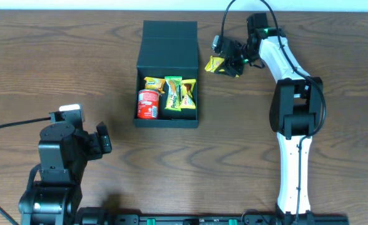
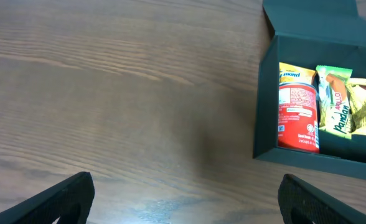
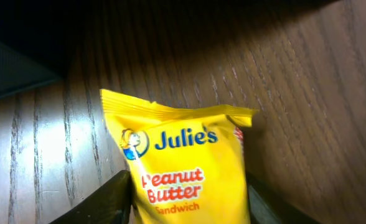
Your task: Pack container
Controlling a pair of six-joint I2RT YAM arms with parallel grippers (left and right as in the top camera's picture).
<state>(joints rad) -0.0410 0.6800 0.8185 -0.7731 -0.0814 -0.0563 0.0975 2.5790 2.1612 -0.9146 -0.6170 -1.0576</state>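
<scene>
The dark teal container (image 1: 141, 62) sits at the table's middle back with its flap lid open. It holds a red can (image 1: 148, 104), two yellow packets (image 1: 154, 83) and a green Pandan packet (image 1: 173, 97); it also shows in the left wrist view (image 2: 265, 106). My right gripper (image 1: 229, 64) is just right of the container, shut on a yellow Julie's Peanut Butter Sandwich packet (image 3: 183, 165), which also shows in the overhead view (image 1: 216, 64). My left gripper (image 1: 102, 140) is open and empty at the front left, well away from the container.
The wooden table (image 1: 59, 62) fills the view. A dark corner of the container's lid (image 3: 12, 62) shows at the upper left of the right wrist view. A black cable (image 1: 9, 126) runs along the left side.
</scene>
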